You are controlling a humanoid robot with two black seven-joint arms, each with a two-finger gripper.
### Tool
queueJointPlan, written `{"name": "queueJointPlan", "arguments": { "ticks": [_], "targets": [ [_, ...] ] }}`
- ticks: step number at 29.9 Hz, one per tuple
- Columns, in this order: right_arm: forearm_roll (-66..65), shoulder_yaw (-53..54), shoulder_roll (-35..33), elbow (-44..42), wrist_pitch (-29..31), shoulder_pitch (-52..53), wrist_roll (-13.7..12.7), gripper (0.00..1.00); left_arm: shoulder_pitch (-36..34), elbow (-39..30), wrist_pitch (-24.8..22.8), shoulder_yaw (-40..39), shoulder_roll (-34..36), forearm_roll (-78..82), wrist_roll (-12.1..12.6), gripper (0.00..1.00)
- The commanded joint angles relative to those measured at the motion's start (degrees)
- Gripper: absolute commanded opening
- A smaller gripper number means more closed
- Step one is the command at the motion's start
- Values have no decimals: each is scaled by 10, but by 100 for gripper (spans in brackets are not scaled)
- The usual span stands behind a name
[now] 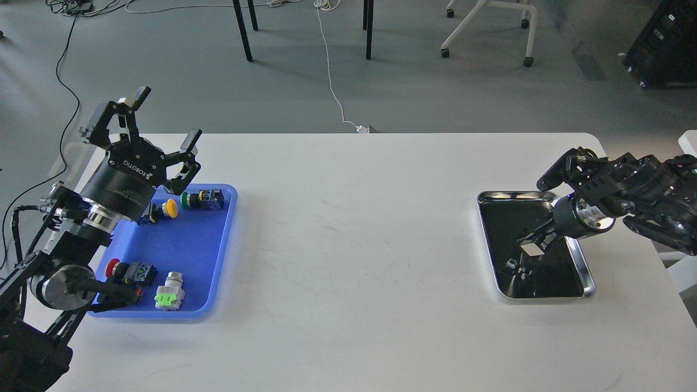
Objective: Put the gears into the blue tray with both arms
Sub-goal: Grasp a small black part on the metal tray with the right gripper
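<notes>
The blue tray (190, 245) lies at the table's left with several coloured push-button switches in it. My left gripper (165, 116) hangs open above the tray's far left corner, its fingers spread wide and empty. My right gripper (529, 246) reaches down into the steel tray (587, 275) at the right. It is dark against the tray's dark inside, so its fingers cannot be told apart. I cannot make out the gears; the steel tray's inside shows only dark reflections.
In the blue tray lie a yellow-capped switch (169, 208), a green-capped one (202, 199), a red-capped one (128, 270) and a white one with a green face (169, 294). A broad stretch of white table separates the two trays.
</notes>
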Motion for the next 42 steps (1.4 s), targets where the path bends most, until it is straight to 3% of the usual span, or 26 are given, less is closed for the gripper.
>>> {"name": "queueJointPlan", "arguments": {
  "ticks": [1,29,42],
  "targets": [
    [0,1,2,-2,0,-2,0,67,0,1,0,0,2,0,2,99],
    [27,-4,22,-18,-5,-5,0,66,0,0,0,0,-3,1,3,99],
    [27,-6,17,-17,-4,-5,0,48,-1,0,0,0,-1,1,4,99]
  ]
}}
